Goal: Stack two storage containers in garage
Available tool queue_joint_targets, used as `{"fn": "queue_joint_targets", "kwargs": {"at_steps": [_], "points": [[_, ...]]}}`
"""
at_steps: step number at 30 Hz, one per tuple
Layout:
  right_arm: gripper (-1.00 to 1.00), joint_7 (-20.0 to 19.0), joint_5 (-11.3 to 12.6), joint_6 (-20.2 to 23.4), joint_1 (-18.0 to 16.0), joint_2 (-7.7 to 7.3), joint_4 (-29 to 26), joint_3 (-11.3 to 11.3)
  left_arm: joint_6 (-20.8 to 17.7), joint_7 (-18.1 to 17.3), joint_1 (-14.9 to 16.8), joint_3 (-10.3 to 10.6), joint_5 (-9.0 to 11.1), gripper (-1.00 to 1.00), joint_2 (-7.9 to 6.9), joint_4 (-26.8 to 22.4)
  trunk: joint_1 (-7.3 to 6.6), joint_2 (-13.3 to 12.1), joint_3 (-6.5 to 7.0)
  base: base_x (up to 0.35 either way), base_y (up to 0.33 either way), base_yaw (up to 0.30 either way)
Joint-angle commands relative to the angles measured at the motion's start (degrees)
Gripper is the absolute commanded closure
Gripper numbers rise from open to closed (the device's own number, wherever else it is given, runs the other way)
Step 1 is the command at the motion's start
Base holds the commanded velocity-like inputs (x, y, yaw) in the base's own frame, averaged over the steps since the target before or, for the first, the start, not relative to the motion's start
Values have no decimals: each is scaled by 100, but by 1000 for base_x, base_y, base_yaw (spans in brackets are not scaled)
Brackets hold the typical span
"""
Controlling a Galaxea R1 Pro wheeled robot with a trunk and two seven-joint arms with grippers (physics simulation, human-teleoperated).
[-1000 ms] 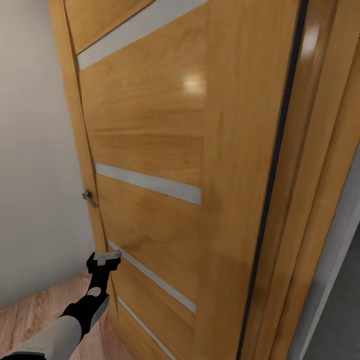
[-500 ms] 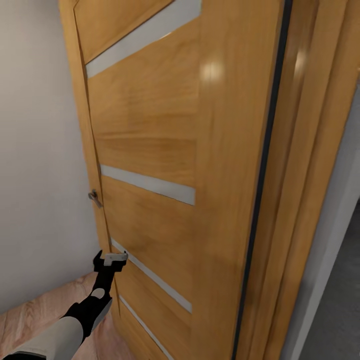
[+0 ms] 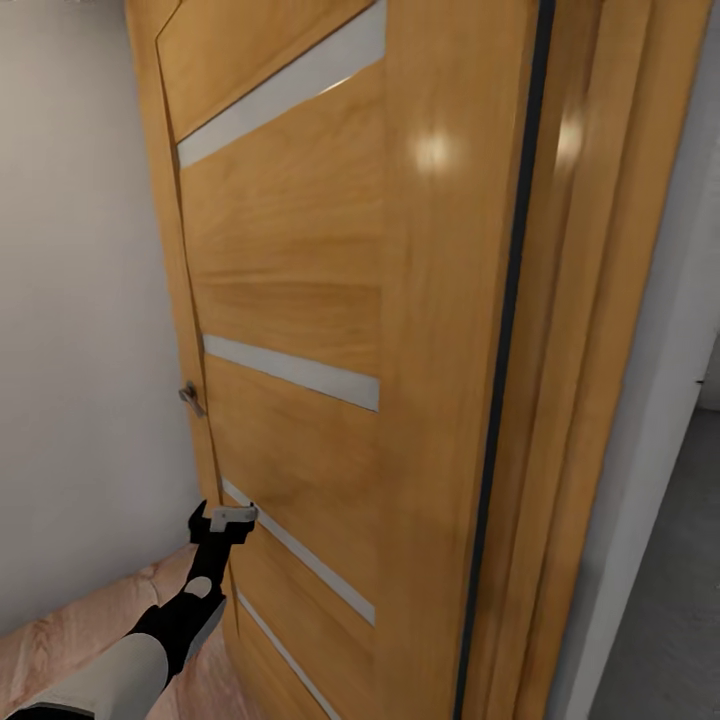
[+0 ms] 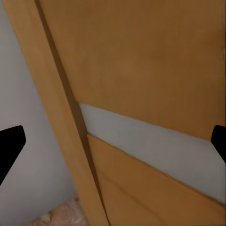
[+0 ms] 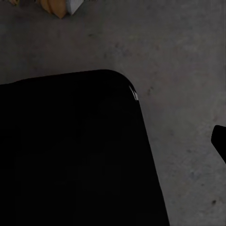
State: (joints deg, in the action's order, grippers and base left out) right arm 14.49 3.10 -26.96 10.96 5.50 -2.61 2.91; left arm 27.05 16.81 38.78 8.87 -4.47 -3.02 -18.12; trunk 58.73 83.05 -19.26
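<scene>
The two storage containers are out of view. An orange-wood door (image 3: 300,290) with frosted strips stands close in front of me, partly swung open. My left gripper (image 3: 225,518) is open, held low at the door's handle-side edge, just below the small metal handle (image 3: 189,396). In the left wrist view, my left gripper (image 4: 113,146) has its dark fingertips (image 4: 9,143) spread wide on either side of the door edge and a frosted strip (image 4: 141,141). My right gripper (image 5: 113,146) hangs over dark grey concrete floor (image 5: 188,70), with one fingertip (image 5: 220,141) showing.
A grey-white wall (image 3: 80,350) stands left of the door, above light wood plank flooring (image 3: 70,630). The orange door frame (image 3: 590,300) rises on the right, with dark concrete floor (image 3: 670,600) past it. My black base (image 5: 70,155) fills much of the right wrist view.
The whole head view has shifted, so the camera moved: more of the opening and grey floor shows at the right. My left gripper stays at the door's edge, still open.
</scene>
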Motion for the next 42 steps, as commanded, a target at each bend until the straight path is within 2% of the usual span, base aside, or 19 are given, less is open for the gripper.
{"fn": "queue_joint_targets", "kwargs": {"at_steps": [1,11,20,29,36,42], "points": [[-100,-16,31,-20,3,3,-11,25,-24,22,7,121,-148,-100,6,-7,0,3,3,0,0,-89],[-100,-16,16,-20,15,4,-8,25,-24,18,7,137,-151,-100,65,-7,0,3,76,0,0,-88],[-100,-16,15,-20,26,0,-5,27,-24,15,7,146,-165,-100,255,-7,0,3,125,0,0,-74],[-100,-16,8,-20,29,-4,-3,29,-24,15,7,158,-173,-100,307,-7,0,3,133,0,0,-12],[-100,-16,6,-20,29,-5,-2,33,-24,12,7,163,-196,-100,494,4,0,3,133,0,0,-1],[-100,-16,6,-20,29,-11,-2,34,-24,7,7,167,-202,-100,538,11,0,3,133,0,0,0]]}}
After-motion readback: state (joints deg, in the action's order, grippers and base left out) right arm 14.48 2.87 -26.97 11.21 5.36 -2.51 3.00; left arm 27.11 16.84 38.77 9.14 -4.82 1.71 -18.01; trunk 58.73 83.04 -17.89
